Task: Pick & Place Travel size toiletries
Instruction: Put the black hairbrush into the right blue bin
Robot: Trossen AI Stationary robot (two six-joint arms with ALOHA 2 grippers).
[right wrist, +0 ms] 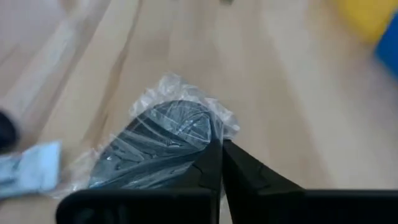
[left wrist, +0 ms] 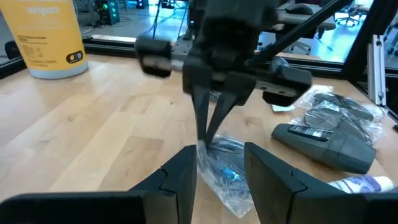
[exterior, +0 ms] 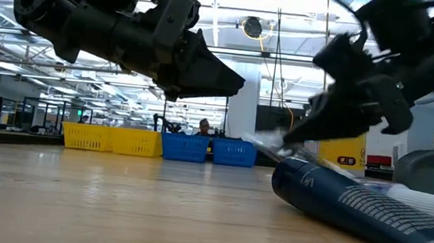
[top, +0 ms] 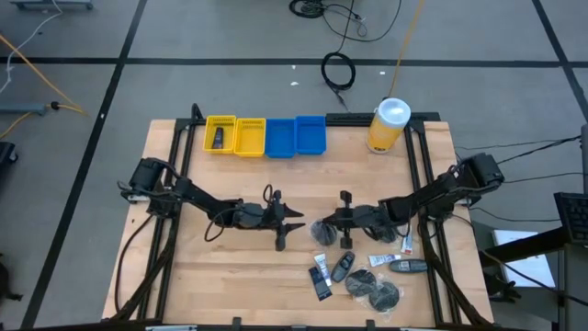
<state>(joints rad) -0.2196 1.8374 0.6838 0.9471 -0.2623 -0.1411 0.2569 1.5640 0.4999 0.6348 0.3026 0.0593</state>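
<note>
My right gripper is shut on a dark round packet in clear wrap, near the table's middle. My left gripper is open just to its left, level with the table, with its fingertips just short of the packet's wrap. The other toiletries lie on the table near its near right edge: a dark tube, a dark bottle, three round packets, three white tubes and a dark stick. My right gripper pinches the clear wrap at the packet's edge between its two fingertips. The fingers come from the side, slanting partly down. The packet hangs tilted below them; whether its lower end touches the table, I cannot tell.
Two yellow bins and two blue bins stand in a row at the far edge; the leftmost yellow one holds a dark item. A large yellow canister with a white lid stands to their right. Bare wood lies between the grippers and the bins.
</note>
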